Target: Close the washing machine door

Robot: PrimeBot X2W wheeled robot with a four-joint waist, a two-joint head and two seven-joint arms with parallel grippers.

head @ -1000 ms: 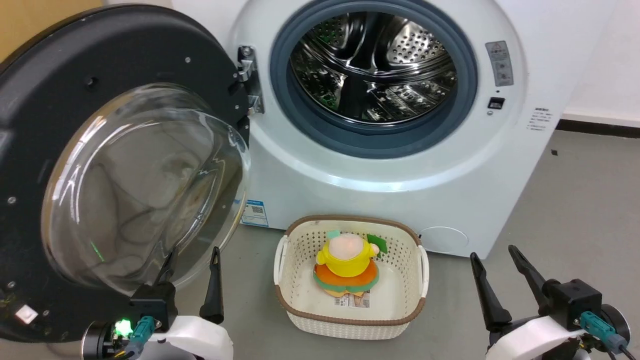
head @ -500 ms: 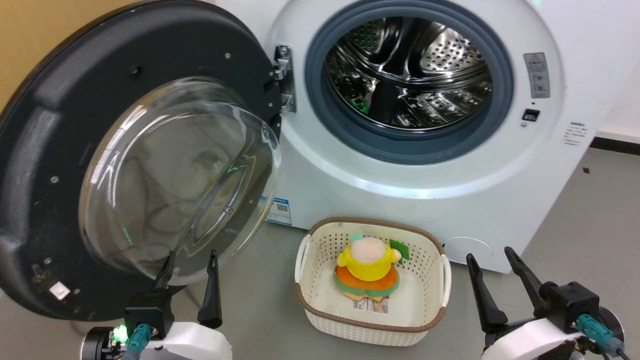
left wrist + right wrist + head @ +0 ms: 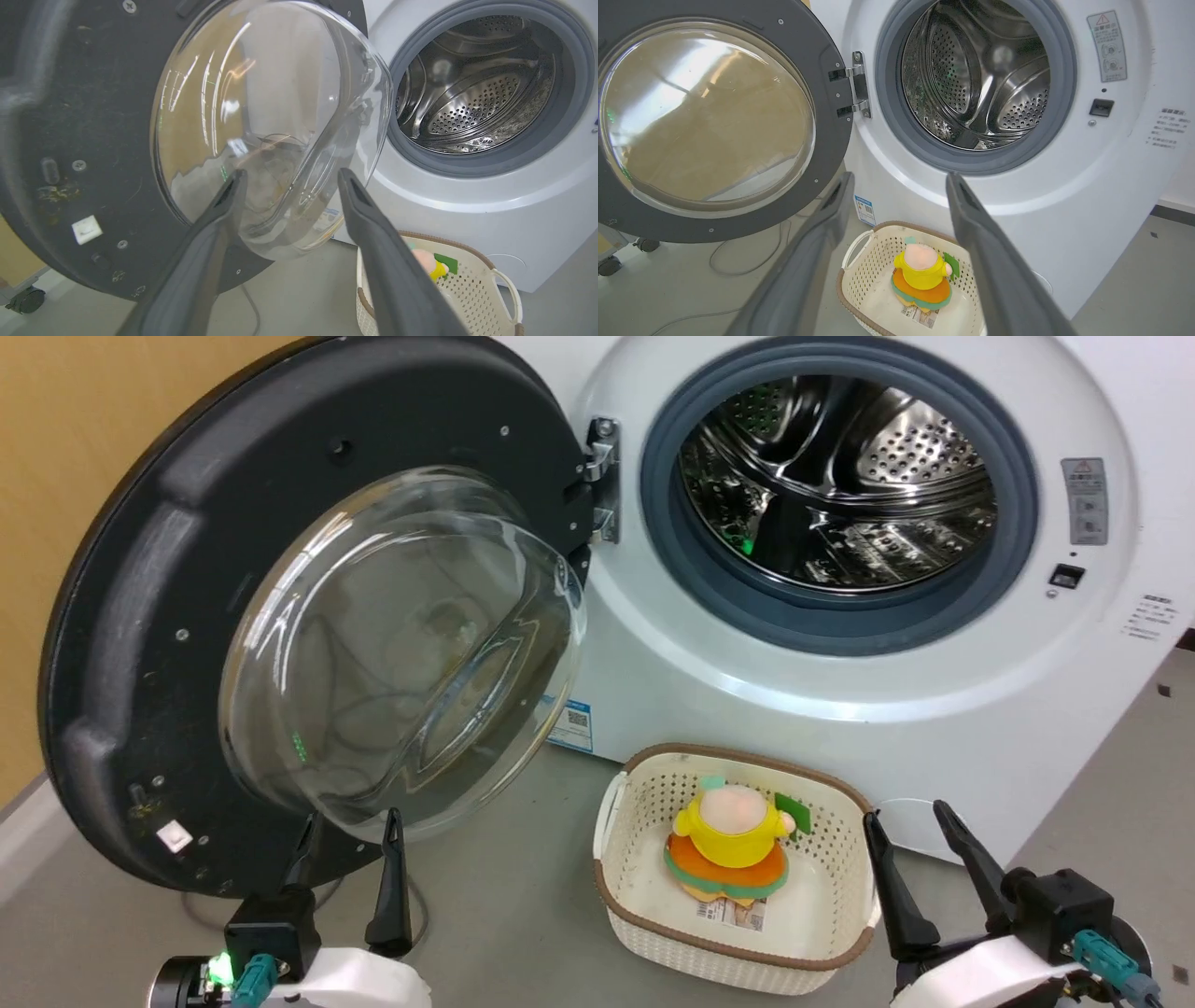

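Jaws apart, empty — left gripper and right gripper alike, washing machine door wide open

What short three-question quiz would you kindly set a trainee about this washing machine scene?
1. True or false: the round black plastic door with the bulging glass window is shut against the white front-loading washing machine.
2. What sits in the cream perforated basket? A) a yellow and orange plush toy B) a folded towel C) a bottle.
3. Fill in: the left gripper and the right gripper both have jaws standing ___.
Key: 1 false; 2 A; 3 open.
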